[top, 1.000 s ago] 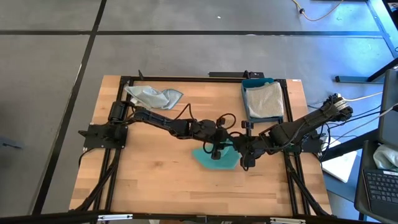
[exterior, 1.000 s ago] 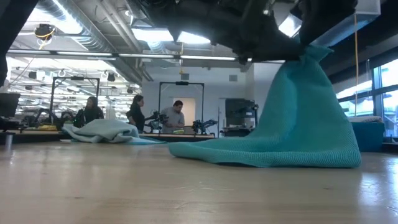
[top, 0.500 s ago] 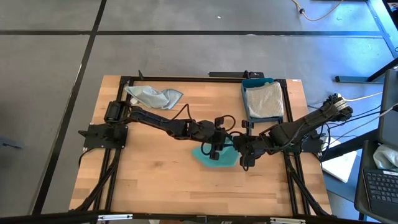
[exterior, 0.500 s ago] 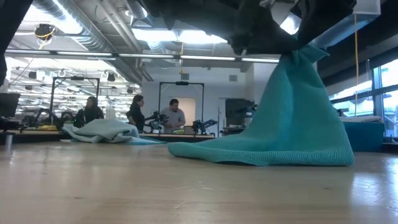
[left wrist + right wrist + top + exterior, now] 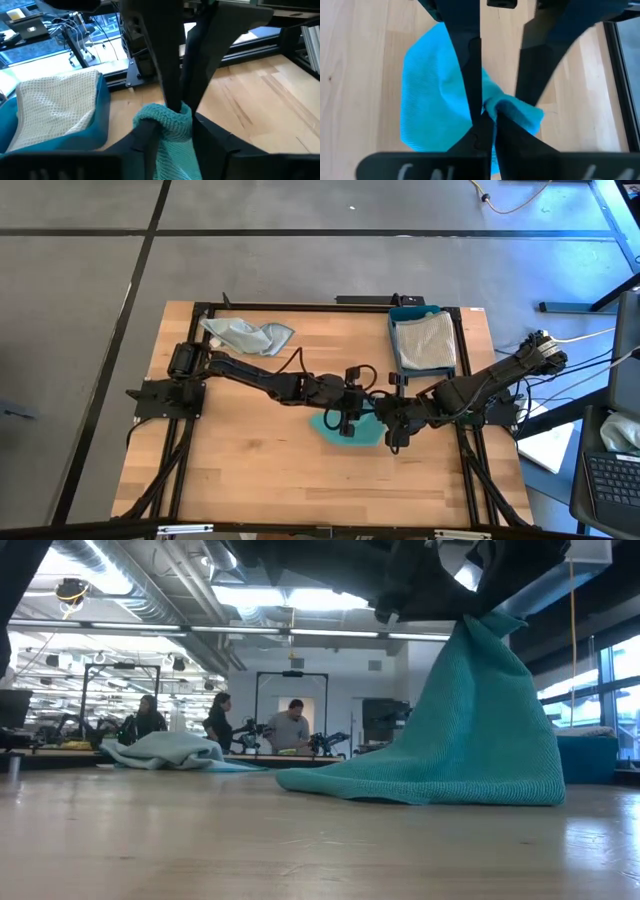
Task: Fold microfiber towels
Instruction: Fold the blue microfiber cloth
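Since a second ago, teal towel (image 5: 470, 740) has drawn inward, its spread edge shorter on the table (image 5: 250, 460) centre. Right gripper (image 5: 487, 117) stays clamped on its raised corner; left gripper (image 5: 172, 122) is still partly open around a fold beside it.

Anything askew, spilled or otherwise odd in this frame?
Nothing damaged or spilled. The teal towel hangs in a peak, pinched by the right gripper, with the left gripper still partly open around it, lower edge on the table. A crumpled pale towel lies at the far left; a folded one sits in the blue tray.
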Tool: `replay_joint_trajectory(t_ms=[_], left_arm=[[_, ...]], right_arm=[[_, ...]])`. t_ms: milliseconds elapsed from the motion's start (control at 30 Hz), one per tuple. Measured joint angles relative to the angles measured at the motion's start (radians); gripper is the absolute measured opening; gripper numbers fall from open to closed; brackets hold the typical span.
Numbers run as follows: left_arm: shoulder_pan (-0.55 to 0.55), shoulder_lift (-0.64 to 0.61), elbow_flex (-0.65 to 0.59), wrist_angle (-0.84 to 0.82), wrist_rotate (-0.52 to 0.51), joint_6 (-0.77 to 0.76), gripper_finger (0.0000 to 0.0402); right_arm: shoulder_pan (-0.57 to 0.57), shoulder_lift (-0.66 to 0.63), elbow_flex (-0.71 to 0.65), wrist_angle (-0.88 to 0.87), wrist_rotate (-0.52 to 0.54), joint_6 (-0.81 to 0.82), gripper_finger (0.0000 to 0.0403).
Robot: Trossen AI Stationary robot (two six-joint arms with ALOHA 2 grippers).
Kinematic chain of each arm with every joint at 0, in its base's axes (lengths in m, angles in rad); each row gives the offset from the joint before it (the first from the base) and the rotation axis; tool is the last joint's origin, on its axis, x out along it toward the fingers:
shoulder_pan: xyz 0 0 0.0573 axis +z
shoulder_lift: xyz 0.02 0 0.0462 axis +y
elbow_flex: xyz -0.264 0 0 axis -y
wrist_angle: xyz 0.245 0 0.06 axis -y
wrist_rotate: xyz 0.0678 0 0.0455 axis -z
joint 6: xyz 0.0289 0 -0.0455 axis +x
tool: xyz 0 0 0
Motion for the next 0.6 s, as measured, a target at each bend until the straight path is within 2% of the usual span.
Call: replay_joint_trajectory(t_ms=[233,467,600], left_arm=[[-0.002,0.0,0.0,-0.007,-0.002,0.026,0.0013],[-0.003,0.002,0.0,-0.013,-0.002,0.031,0.0006],[-0.003,0.003,0.0,-0.021,-0.008,0.036,0.0002]], right_arm=[[0.0,0.0,0.0,-0.015,0.001,0.004,0.002],[-0.001,0.0,0.0,-0.035,-0.049,0.007,0.0011],[-0.001,0.0,-0.007,-0.04,-0.067,0.032,0.0028]])
